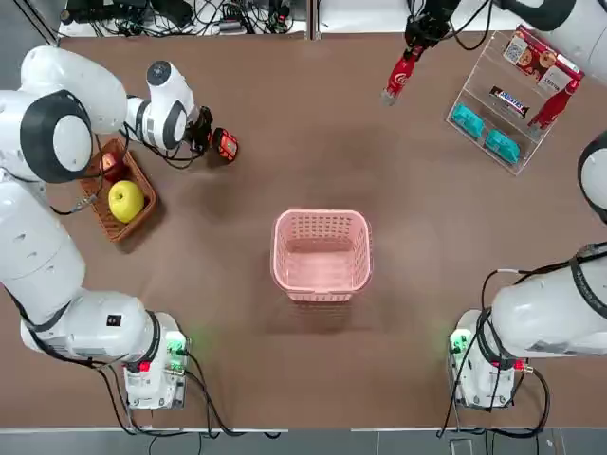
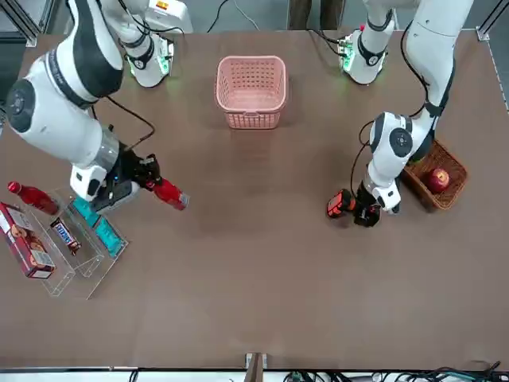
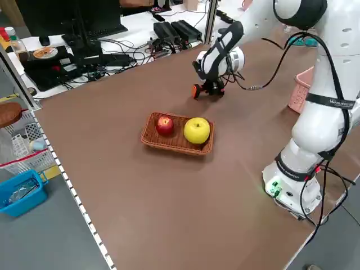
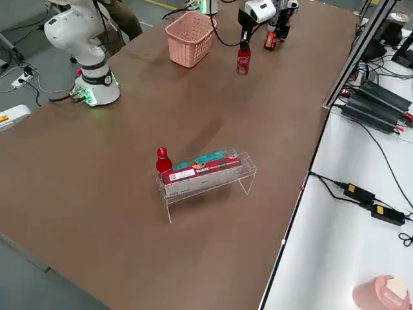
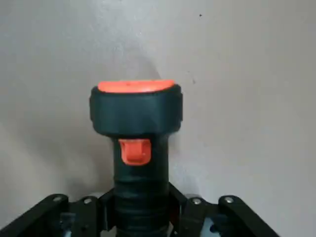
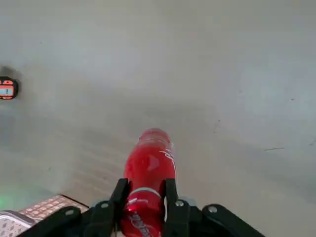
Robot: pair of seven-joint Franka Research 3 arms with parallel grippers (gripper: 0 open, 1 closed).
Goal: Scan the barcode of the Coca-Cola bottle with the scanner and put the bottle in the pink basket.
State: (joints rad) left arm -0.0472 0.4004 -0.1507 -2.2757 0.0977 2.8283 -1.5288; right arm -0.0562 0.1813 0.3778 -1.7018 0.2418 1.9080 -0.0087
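Between my right pincer's two black fingertips (image 6: 146,200) sits the slim red Coca-Cola bottle (image 6: 150,170), clamped tight and tilted above the brown table (image 1: 285,379). Across from it, my left pincer (image 5: 141,210) has its fingers closed on the ribbed handle of the black, orange-trimmed pistol-shaped scanner (image 5: 137,111). Between my two pincers, nearer my arms' bases, the pale pink lattice-walled plastic basket (image 1: 321,254) stands on the table. Beyond my right pincer, on the side away from the basket, a clear stand (image 1: 517,100) bears a second red bottle (image 1: 553,106) and two teal packets (image 1: 485,133).
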